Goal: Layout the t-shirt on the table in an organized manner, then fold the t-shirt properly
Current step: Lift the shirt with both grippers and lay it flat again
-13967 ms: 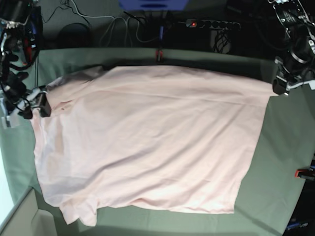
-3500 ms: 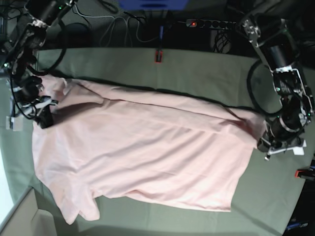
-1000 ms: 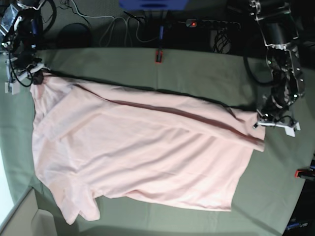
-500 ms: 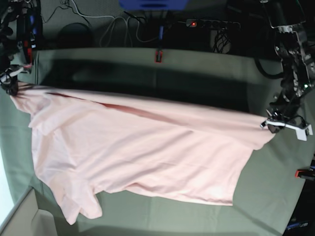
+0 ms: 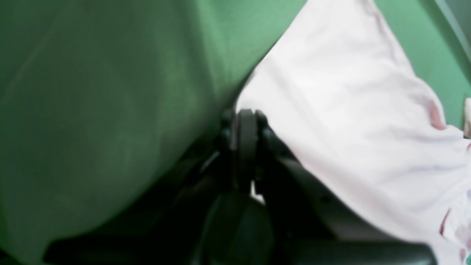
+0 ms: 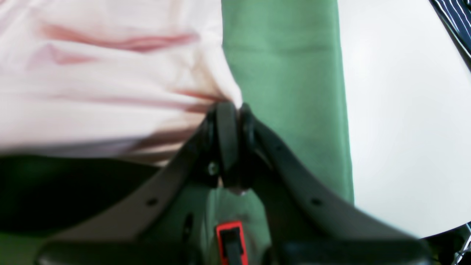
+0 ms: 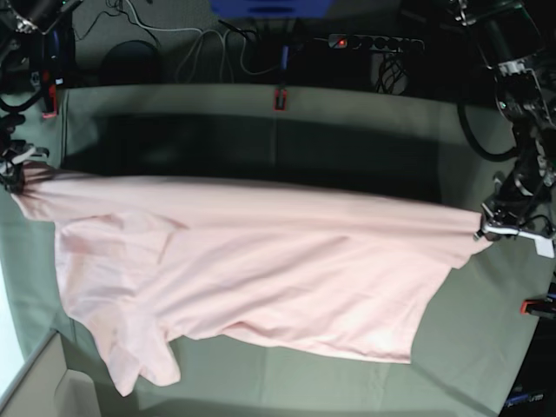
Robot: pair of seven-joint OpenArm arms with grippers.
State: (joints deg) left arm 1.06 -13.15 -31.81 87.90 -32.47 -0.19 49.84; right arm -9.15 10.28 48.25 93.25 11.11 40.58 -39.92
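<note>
I hold the t-shirt (image 7: 261, 278) stretched by its far edge, long axis running across the desk (image 7: 365, 130), one corner at each arm. My left gripper (image 7: 497, 228) has its jaws pinched tight on the corner at the base view's right; my right gripper (image 7: 14, 178) clamps the opposite corner at the left. The near half of the cloth lies on the desk, the held edge lifted taut between both arms.

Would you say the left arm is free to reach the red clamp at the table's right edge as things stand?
Probably not: the left gripper is shut on the t-shirt corner, holding the edge taut, so it would have to let go first. The red clamp lies unobstructed nearby.
</note>
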